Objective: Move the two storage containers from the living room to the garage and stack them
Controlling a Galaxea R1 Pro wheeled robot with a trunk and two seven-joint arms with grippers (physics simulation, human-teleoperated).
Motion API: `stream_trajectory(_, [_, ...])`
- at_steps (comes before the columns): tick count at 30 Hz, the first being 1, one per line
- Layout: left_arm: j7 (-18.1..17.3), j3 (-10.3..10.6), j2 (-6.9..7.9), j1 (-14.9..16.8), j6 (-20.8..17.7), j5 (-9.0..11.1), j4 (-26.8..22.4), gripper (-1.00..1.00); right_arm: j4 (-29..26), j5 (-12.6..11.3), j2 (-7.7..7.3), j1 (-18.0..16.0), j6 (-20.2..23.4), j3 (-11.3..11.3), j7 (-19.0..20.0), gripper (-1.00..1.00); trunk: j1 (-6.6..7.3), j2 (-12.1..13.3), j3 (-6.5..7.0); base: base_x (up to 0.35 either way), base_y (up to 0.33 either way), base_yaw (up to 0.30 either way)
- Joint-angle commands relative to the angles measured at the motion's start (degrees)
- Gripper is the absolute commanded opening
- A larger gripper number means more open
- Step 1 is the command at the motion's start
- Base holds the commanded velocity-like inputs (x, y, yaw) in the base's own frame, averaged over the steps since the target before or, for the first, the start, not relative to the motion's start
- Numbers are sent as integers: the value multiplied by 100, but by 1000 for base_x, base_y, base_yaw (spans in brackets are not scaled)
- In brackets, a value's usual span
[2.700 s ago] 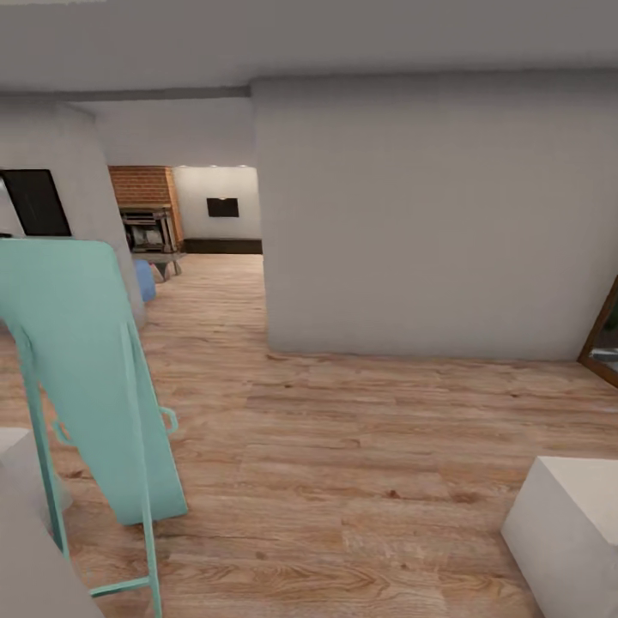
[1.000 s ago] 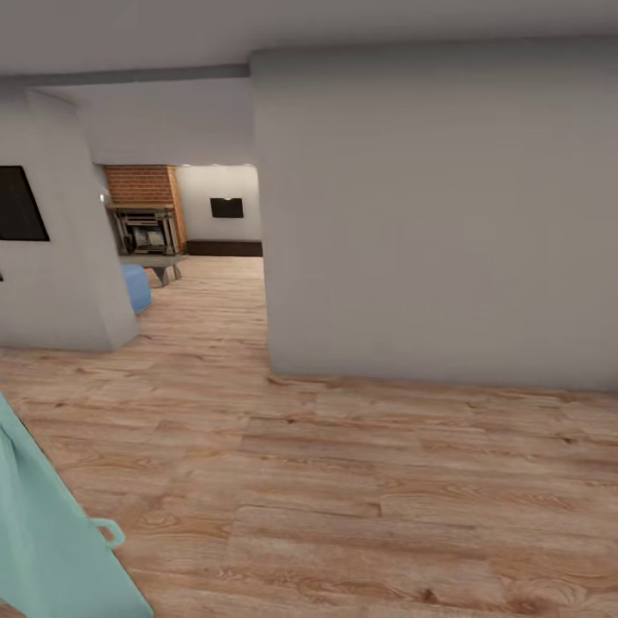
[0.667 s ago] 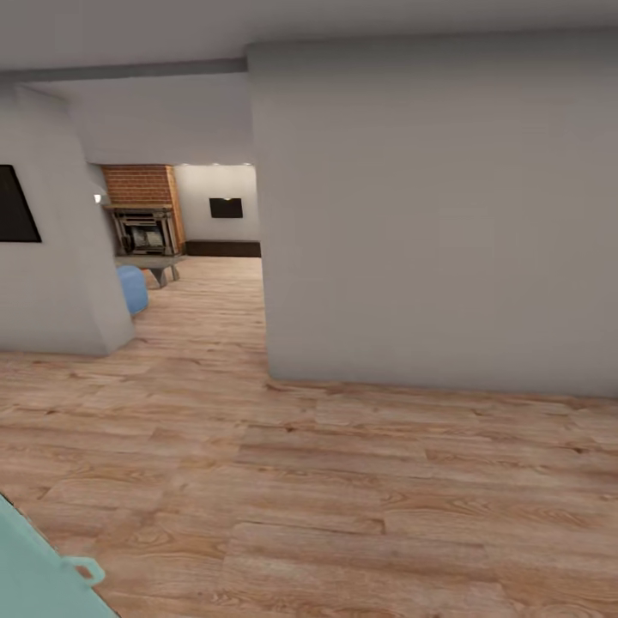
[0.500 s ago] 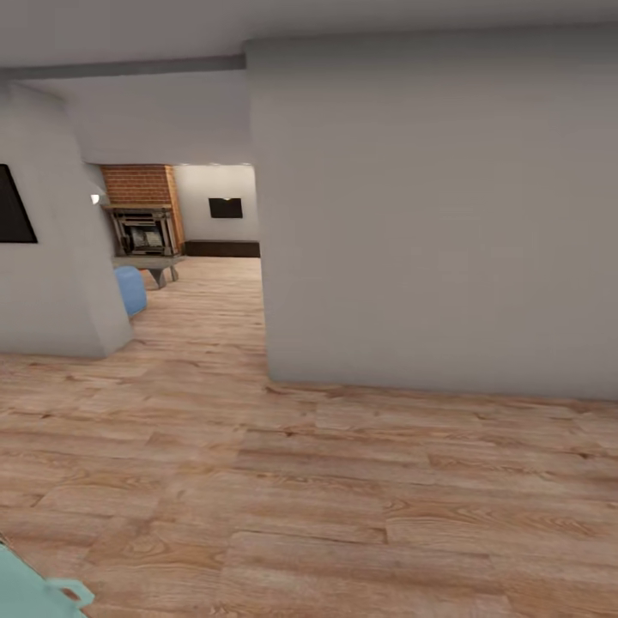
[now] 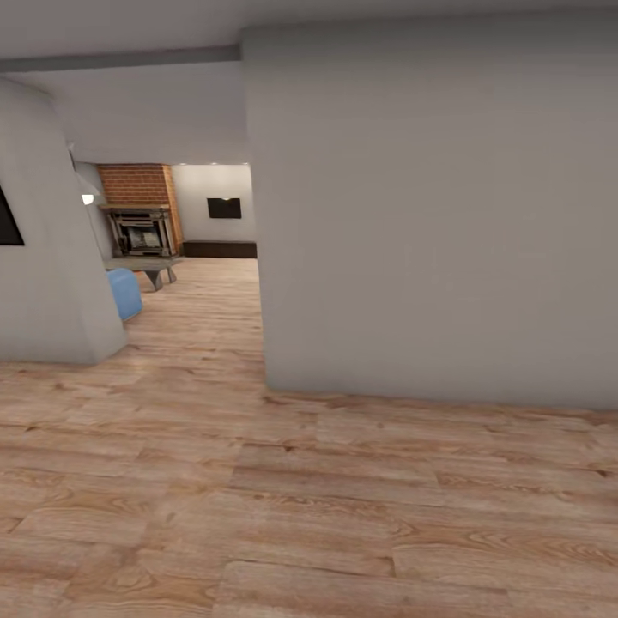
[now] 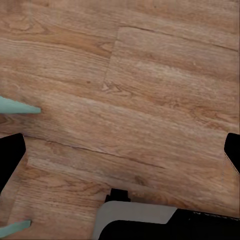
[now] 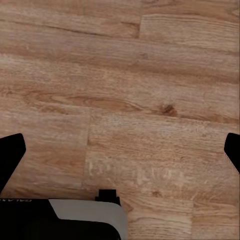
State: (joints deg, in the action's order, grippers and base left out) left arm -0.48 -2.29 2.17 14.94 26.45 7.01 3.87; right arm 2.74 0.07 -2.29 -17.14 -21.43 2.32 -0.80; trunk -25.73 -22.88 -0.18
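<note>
The left gripper (image 6: 120, 150) hangs over bare plank floor (image 6: 150, 90) with its two black fingertips (image 6: 10, 155) spread to opposite edges of the left wrist view and nothing between them. Two pale teal tips (image 6: 17, 106) lie on the planks just beside one fingertip; they belong to the teal stand seen earlier in the head view. The right gripper (image 7: 120, 150) is likewise spread wide, its fingertips (image 7: 11, 152) far apart over the same wood with nothing in its grasp.

From the head view the planks (image 5: 309, 515) run ahead to a grey wall block (image 5: 429, 223). Left of it a passage opens toward the living room, where a brick fireplace (image 5: 137, 215) stands far off, with a blue seat (image 5: 124, 292) nearer, beside a second grey wall (image 5: 43, 257). No bin can be made out near either gripper.
</note>
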Motion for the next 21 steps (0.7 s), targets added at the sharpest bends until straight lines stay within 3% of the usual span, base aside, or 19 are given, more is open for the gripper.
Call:
stream_trajectory(1, [-5, -20, 1, 9, 36, 10, 23, 100, 25, 1, 0, -8, -37, 23, -8, 100, -5, -4, -2, 326, 0, 0])
stream_trajectory(5, [-5, -20, -2, 8, 36, 10, 25, 100, 25, 1, 0, -8, -37, 23, -8, 100, -5, -4, -2, 326, 0, 67])
stream_trajectory(17, [-5, -23, 2, 8, 36, 9, 26, 100, 25, -1, 0, -8, -37, 23, -8, 100, -5, -4, -2, 326, 0, 228])
stream_trajectory(21, [-5, -20, 2, 9, 36, 7, 25, 100, 25, -3, 0, -8, -37, 23, -8, 100, -5, -4, -2, 326, 0, 87])
